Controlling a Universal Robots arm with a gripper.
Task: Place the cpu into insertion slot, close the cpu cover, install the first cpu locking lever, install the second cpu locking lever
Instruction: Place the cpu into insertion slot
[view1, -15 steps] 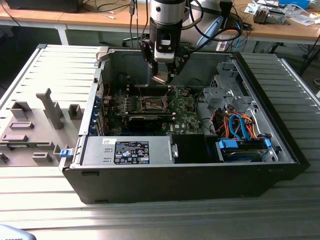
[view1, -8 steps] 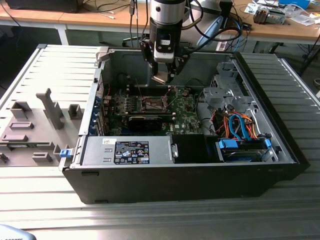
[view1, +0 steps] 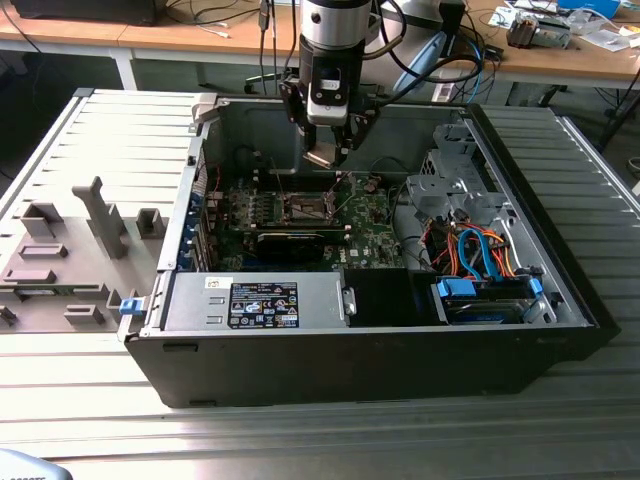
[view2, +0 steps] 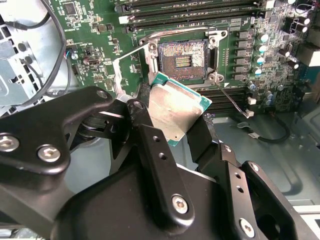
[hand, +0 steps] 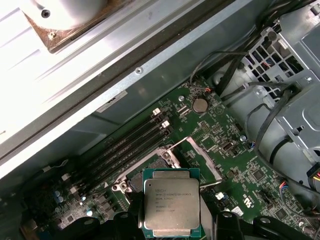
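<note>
Tool (view2: 172, 127) pinching cpu (view2: 179, 105) by edges, insertion slot (view2: 183, 60) just beyond tool tips. Risk: cpu looks skewed vs slot, so misseat could damage it.

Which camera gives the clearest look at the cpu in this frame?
The first wrist view: the cpu faces the camera almost whole. In the second wrist view it is tilted, its edges hidden by the tool's fingers. In the exterior view it is a small pale piece held by the tool.

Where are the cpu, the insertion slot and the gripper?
cpu (view2: 179, 106): second wrist view, middle of its silver face.
insertion slot (view2: 183, 60): second wrist view, its dark centre.
gripper (view1: 327, 152): exterior view, between its fingertips.
</note>
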